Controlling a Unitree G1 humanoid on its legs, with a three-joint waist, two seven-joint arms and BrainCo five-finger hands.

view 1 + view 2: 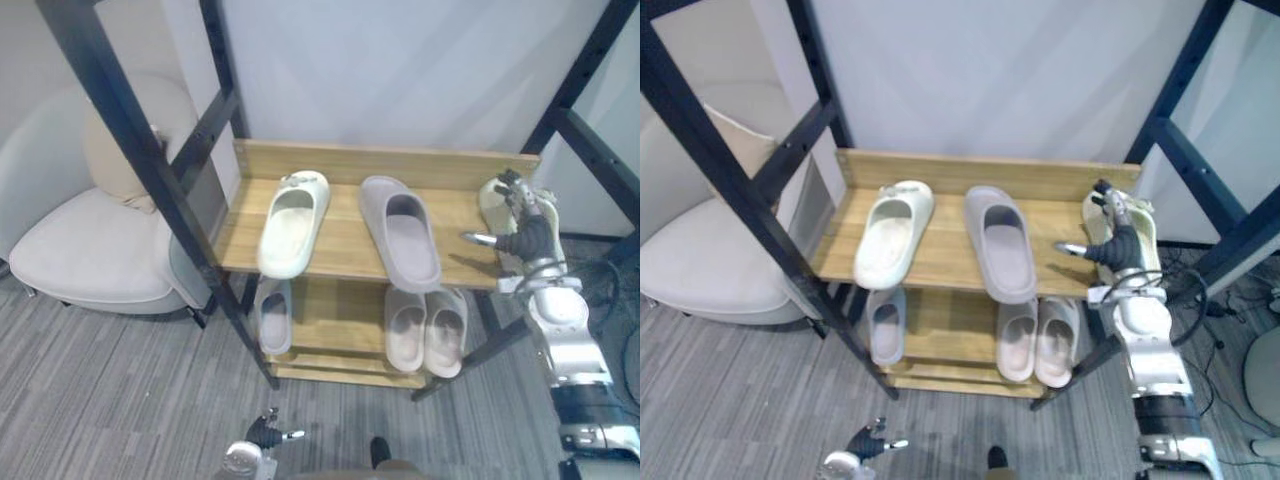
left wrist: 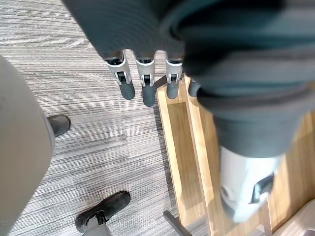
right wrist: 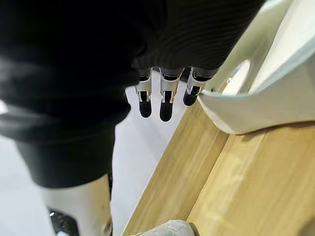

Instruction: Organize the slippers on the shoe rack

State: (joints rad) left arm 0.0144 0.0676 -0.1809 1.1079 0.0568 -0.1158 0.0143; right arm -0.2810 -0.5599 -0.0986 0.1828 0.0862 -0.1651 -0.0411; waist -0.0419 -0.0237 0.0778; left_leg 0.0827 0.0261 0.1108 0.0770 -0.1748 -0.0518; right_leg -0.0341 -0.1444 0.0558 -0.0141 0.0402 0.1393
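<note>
A pale, rounded armchair (image 1: 90, 250) stands at the left on grey striped carpet (image 1: 100, 400), with a beige cushion (image 1: 110, 160) leaning against its back. A black metal beam (image 1: 130, 130) slants down in front of the armchair and cushion, and another black beam (image 1: 590, 60) slants at the right. Behind everything is a plain white wall (image 1: 400, 70).

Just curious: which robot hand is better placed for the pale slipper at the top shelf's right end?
Right robot hand: it's beside that pale slipper; the left robot hand hangs near the floor.
</note>
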